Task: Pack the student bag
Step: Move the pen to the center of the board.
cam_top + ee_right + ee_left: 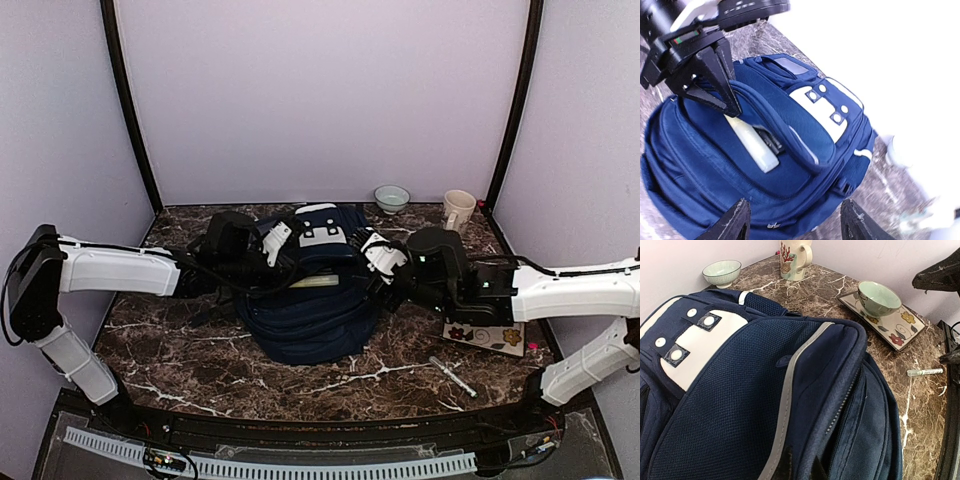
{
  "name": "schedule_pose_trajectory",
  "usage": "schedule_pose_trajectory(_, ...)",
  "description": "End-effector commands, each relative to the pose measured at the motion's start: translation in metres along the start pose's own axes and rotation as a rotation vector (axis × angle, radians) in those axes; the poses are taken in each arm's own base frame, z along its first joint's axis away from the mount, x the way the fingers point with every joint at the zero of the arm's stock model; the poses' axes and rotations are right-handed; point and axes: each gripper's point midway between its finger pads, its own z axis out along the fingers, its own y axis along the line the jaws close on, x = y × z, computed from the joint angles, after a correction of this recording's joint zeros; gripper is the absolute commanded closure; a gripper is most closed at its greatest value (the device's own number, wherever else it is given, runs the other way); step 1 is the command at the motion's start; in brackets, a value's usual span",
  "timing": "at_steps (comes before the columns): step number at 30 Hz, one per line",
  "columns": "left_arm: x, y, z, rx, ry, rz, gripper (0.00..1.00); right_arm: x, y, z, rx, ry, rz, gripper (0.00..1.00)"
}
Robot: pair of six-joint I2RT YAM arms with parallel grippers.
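Top cam is looking down from above/behind the arms over the whole table (200,370). L wrist cam is sitting v. close on the student bag (740,405), facing right; R wrist cam is looking down at it. All 3 are sharing it.

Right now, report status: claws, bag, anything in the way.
Left claw shut on bag pocket flap. Right claw open, empty, by bag. Pale stick juts from pocket mouth.
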Motion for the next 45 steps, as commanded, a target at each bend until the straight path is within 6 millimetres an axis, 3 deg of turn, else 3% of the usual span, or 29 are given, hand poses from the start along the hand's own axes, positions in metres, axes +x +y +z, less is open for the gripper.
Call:
schedule_pose_trajectory(1, 0.002, -0.010, 0.002, 0.043, -0.014, -0.010, 1.00, 0.025, -0.001, -0.010, 0.010, 0.037, 0.272, 0.37)
schedule_pose_trajectory(5, 0.006, -0.010, 0.006, 0.052, -0.004, -0.012, 1.00, 0.079, -0.010, -0.016, 0.140, 0.215, 0.424, 0.38)
schedule_pose_trajectory(8, 0.007, -0.011, 0.009, 0.060, -0.005, -0.011, 1.00, 0.115, 0.000, -0.022, 0.132, 0.315, 0.508, 0.39)
schedule_pose_trajectory(13, 0.007, -0.011, 0.011, 0.062, -0.005, -0.013, 1.00, 0.154, 0.017, -0.034, 0.105, 0.411, 0.619, 0.40)
schedule_pose_trajectory(17, 0.009, -0.011, 0.012, 0.065, -0.004, -0.017, 1.00, 0.184, 0.019, -0.040, 0.151, 0.471, 0.683, 0.42)
schedule_pose_trajectory(21, 0.009, -0.012, 0.013, 0.069, -0.004, -0.024, 1.00, 0.202, 0.018, -0.046, 0.199, 0.523, 0.728, 0.47)
schedule_pose_trajectory(28, 0.014, -0.010, 0.017, 0.063, 0.005, -0.025, 1.00, 0.223, 0.019, -0.059, 0.243, 0.562, 0.812, 0.48)
schedule_pose_trajectory(37, 0.016, -0.009, 0.021, 0.063, 0.001, -0.029, 1.00, 0.258, 0.041, -0.078, 0.228, 0.716, 0.880, 0.54)
schedule_pose_trajectory(45, 0.017, -0.010, 0.022, 0.073, -0.013, -0.031, 1.00, 0.261, 0.054, -0.092, 0.170, 0.764, 0.891, 0.62)
